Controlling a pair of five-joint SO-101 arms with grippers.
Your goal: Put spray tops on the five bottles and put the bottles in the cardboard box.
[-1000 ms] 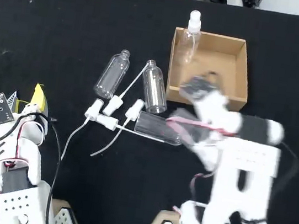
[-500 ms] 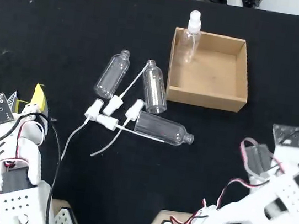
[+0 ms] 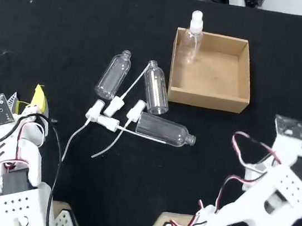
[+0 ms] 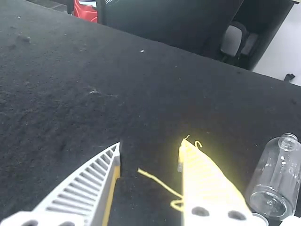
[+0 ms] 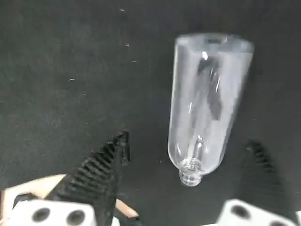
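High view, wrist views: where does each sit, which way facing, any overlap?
High view: fixed above, looking down on the table, cardboard box and bottles; left arm, right arm at near edge.
Left wrist view: on the left arm, looking low across the table past the open left gripper to the leftmost bottle.
Right wrist view: on the right arm, looking down past the open right gripper at a lying bottle.
Shared with high view: the leftmost bottle, likely the lying bottle.
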